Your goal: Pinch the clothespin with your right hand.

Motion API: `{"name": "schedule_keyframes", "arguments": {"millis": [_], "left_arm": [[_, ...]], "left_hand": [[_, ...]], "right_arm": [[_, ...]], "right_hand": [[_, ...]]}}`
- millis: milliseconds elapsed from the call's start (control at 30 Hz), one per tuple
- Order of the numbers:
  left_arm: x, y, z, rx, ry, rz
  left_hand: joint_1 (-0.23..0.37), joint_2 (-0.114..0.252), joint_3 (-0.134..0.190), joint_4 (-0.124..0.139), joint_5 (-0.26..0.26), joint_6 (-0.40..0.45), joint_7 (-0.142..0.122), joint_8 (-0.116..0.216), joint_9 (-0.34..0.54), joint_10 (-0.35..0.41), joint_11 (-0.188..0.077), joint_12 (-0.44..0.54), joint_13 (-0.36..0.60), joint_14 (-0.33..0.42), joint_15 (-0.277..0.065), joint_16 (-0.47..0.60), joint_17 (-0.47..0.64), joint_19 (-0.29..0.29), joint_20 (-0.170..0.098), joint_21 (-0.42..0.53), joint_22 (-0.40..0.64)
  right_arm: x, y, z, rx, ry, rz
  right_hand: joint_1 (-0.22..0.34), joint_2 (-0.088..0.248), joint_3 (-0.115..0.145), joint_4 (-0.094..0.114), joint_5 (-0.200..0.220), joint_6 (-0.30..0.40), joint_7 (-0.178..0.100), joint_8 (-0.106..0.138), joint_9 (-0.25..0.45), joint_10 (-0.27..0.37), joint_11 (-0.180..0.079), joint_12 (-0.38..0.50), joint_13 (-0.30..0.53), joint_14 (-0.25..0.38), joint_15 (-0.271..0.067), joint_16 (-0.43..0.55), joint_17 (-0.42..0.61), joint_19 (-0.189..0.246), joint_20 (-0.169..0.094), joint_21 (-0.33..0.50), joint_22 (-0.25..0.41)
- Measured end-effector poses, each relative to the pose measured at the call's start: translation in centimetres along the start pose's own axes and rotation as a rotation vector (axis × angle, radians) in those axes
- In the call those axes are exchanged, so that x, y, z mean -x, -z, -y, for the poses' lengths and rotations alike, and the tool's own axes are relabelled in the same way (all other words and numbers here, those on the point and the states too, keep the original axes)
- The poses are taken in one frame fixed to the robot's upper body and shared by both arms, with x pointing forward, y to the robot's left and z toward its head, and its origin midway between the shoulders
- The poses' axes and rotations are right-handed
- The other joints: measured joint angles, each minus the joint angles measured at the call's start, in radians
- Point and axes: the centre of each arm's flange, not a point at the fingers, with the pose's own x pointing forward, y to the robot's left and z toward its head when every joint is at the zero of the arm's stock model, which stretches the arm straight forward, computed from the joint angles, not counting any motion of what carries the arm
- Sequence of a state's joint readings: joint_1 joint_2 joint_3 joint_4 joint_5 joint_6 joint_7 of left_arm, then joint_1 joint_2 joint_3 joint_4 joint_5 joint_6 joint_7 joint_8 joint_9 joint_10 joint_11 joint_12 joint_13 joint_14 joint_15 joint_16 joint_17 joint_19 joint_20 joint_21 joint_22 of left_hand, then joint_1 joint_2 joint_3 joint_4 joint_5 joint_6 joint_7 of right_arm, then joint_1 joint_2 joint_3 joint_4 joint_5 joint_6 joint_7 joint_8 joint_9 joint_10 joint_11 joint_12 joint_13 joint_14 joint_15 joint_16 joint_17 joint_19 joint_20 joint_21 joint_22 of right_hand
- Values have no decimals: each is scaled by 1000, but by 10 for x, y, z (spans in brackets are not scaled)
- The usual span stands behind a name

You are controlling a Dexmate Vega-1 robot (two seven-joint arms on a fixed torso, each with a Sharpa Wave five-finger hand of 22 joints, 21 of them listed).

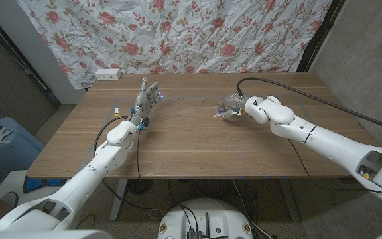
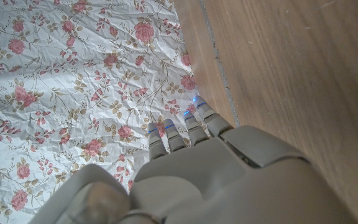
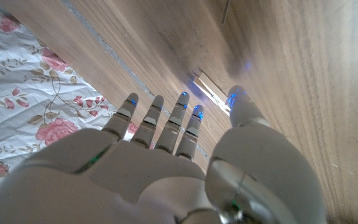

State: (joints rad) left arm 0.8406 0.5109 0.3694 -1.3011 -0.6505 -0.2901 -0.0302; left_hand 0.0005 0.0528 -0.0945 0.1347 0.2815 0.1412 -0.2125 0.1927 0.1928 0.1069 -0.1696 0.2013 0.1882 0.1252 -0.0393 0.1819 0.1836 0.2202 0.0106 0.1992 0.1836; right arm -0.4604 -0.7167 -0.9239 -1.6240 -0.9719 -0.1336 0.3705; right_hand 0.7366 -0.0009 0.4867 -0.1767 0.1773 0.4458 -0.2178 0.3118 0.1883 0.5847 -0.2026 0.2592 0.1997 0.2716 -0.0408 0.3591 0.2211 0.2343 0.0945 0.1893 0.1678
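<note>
Wooden and pale, the clothespin (image 3: 211,93) lies on the table (image 1: 191,146) right of centre, toward the far side, just ahead of the right hand (image 1: 233,107). In the right wrist view it shows as a thin light slat between the thumb tip and the other fingertips (image 3: 180,106). It looks light and stiff, likely to skid or turn on the smooth wood if nudged, and its spring will push back. I judge the place to squeeze is the pair of handle ends, thumb on one side and a finger opposite, not the clamping end.

Much is unclear. From the head view the right hand covers most of the clothespin, so which end is which cannot be told. The wrist view shows fingers reaching toward it with the thumb apart; whether they already touch or pinch it I cannot tell.

Far to the left, the left hand (image 1: 147,99) stands with fingers spread upward, holding nothing, before the flowered cloth (image 1: 178,33).
</note>
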Motion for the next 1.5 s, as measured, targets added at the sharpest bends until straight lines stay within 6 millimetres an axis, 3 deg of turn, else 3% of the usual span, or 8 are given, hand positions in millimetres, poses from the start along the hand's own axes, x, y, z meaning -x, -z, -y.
{"name": "schedule_keyframes", "arguments": {"millis": [133,300,567,667,933,1100,1500], "left_arm": [[0,0,0,0,0,0],[0,0,0,0,0,0],[0,0,0,0,0,-1],[0,0,0,0,0,-1],[0,0,0,0,0,-1],[0,0,0,0,0,-1],[0,0,0,0,0,-1]], "left_hand": [[0,0,0,0,0,0,0,0,0,0,0,0,0,0,0,0,0,0,0,0,0],[0,0,0,0,0,0,0,0,0,0,0,0,0,0,0,0,0,0,0,0,0],[0,0,0,0,0,0,0,0,0,0,0,0,0,0,0,0,0,0,0,0,0],[0,0,0,0,0,0,0,0,0,0,0,0,0,0,0,0,0,0,0,0,0],[0,0,0,0,0,0,0,0,0,0,0,0,0,0,0,0,0,0,0,0,0],[0,0,0,0,0,0,0,0,0,0,0,0,0,0,0,0,0,0,0,0,0],[0,0,0,0,0,0,0,0,0,0,0,0,0,0,0,0,0,0,0,0,0]], "right_arm": [[1,0,-4,12,26,10],[2,-1,-4,22,56,22],[0,7,-16,38,68,25],[-1,8,-16,42,77,29],[-4,9,-16,50,94,39],[-7,10,-15,54,98,46],[-12,10,-12,65,112,60]], "right_hand": [[18,-14,-9,-1,0,46,0,11,0,47,-9,0,0,22,2,12,0,21,-7,0,0],[37,-28,-16,1,0,63,0,18,0,63,-14,0,0,32,0,19,0,28,-14,0,0],[64,-17,-18,-1,0,73,-1,18,0,82,-12,-5,0,43,-2,19,0,46,-18,0,0],[80,-32,-18,-1,0,87,-2,23,1,93,-15,-5,1,46,-3,27,0,46,-18,0,0],[106,-7,-37,12,0,175,0,54,10,170,-17,-5,3,76,2,47,9,59,-30,0,0],[115,2,-47,17,-4,203,-4,62,10,193,-16,-5,3,87,-2,55,14,61,-32,0,0],[140,27,-63,8,-4,269,-6,81,14,265,-20,-12,7,113,0,82,23,73,-45,0,0]]}}
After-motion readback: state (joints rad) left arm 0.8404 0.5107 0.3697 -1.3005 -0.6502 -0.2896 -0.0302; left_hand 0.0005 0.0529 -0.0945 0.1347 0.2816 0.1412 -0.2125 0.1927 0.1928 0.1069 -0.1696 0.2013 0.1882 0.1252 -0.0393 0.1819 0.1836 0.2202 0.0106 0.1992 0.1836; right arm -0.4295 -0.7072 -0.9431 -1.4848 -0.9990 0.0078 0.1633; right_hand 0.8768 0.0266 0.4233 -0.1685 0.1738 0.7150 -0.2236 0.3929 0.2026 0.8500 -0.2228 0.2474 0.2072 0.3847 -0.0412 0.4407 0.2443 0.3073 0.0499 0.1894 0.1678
